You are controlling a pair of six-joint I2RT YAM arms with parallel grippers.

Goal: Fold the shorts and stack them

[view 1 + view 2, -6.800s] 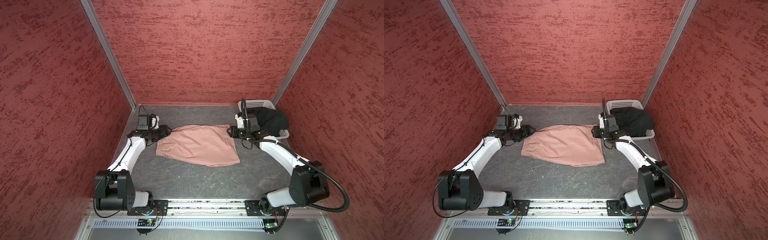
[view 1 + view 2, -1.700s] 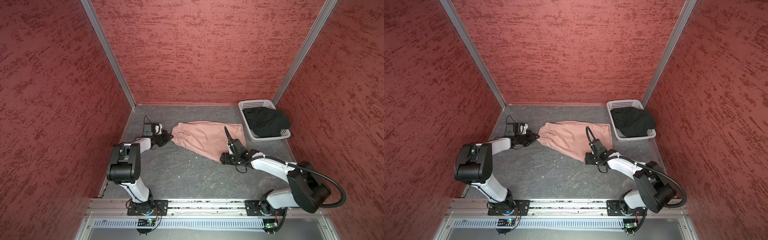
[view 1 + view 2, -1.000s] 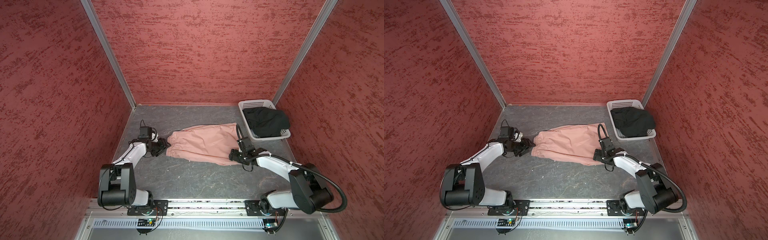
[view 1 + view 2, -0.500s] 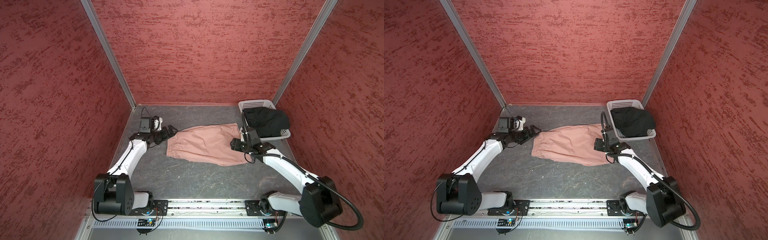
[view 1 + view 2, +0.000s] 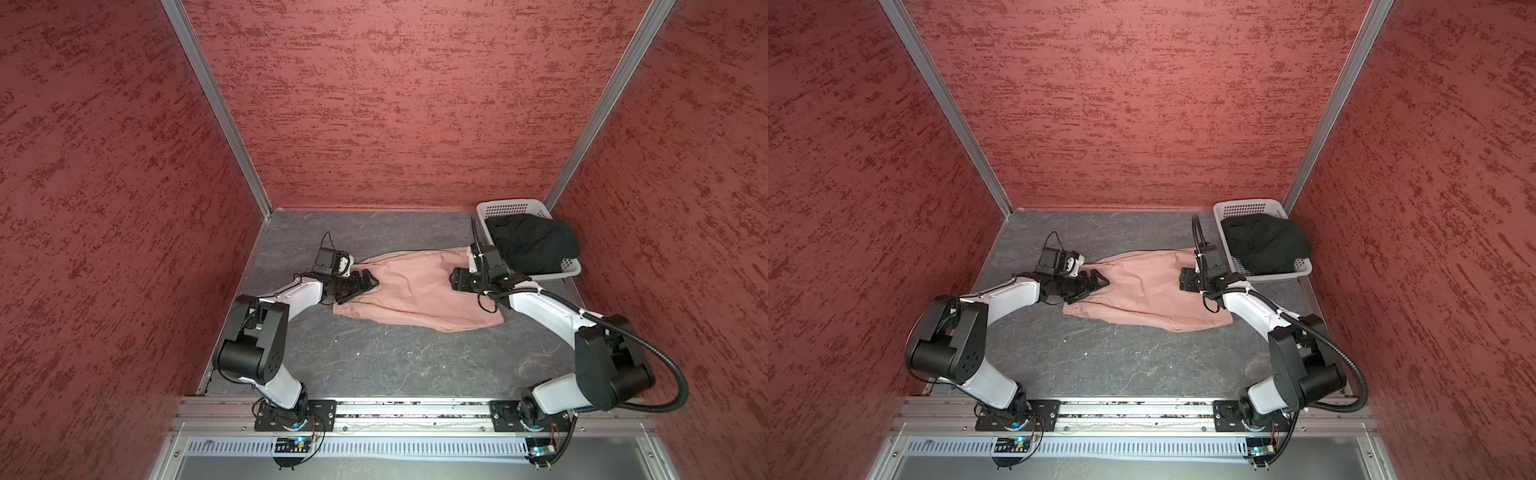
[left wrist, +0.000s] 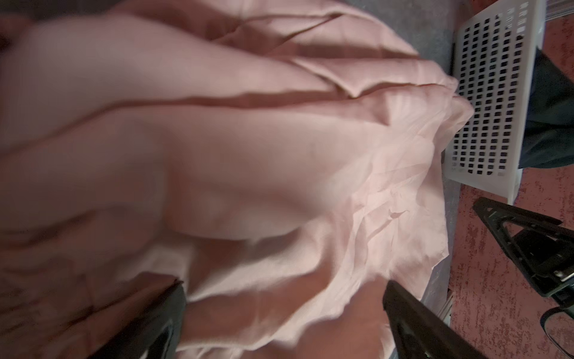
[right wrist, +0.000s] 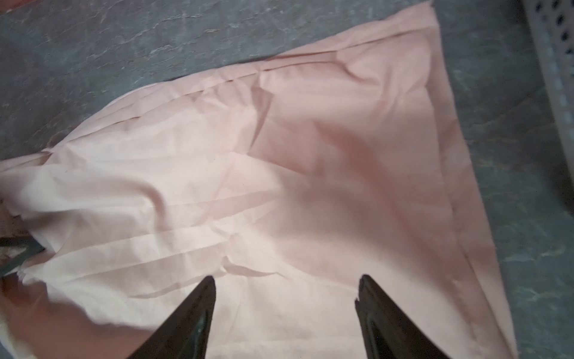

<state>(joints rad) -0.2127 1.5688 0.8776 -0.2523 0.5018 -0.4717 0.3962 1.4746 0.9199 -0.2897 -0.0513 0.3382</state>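
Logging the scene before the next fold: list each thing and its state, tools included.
pink shorts: lying creased on the table, gripped by neither tool.
black shorts: bunched in the basket, spilling over its rim.
basket: upright, at the far right corner.
left tool: open, over the pink shorts' left end.
right tool: open, over their right end.

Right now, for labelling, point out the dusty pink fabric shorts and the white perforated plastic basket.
Dusty pink fabric shorts [image 5: 415,291]: in a top view, middle of cloth.
White perforated plastic basket [image 5: 513,208]: in a top view, far wall.
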